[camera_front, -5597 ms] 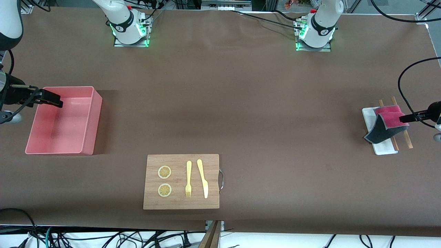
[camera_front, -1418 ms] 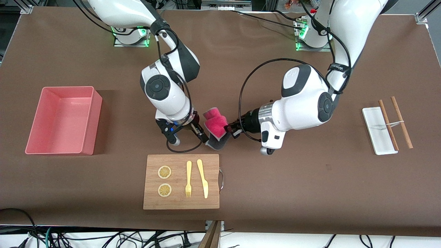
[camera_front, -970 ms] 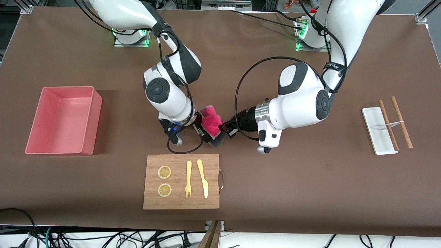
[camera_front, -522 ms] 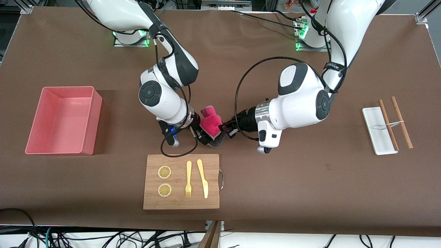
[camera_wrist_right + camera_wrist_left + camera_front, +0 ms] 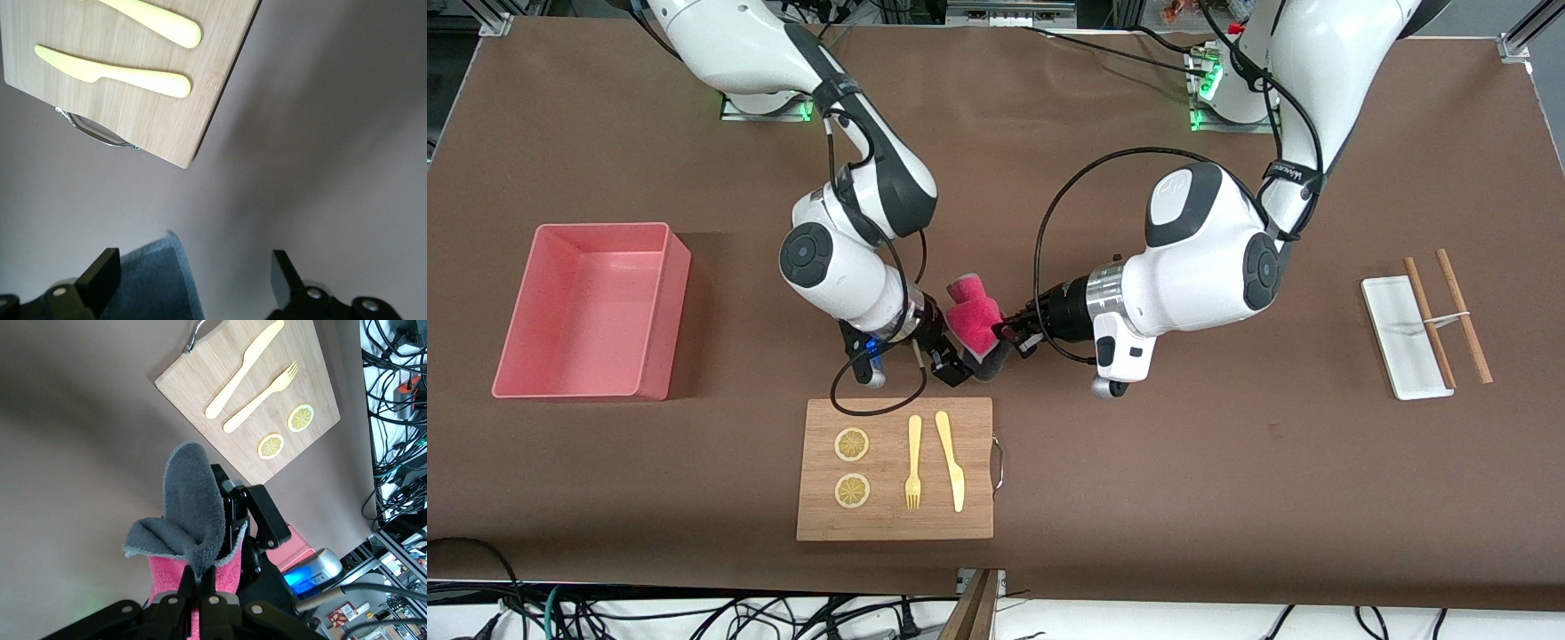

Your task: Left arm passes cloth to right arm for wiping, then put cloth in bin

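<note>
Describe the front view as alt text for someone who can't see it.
Above a brown table, the left gripper holds a pink cloth out to the open right gripper, over the table just above a cutting board.

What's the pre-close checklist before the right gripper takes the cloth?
1. Left gripper shut on cloth: ok.
2. Right gripper open: ok, jaws wide apart in the right wrist view.
3. Cloth between right jaws: not ok; only its grey corner sits by one jaw, the gap is mostly bare.
4. Cloth clear of table: ok.
5. Board below the handover: ok, fork and knife lie flat on it.
6. Bin toward the right arm's end: ok, nothing seen in it.
</note>
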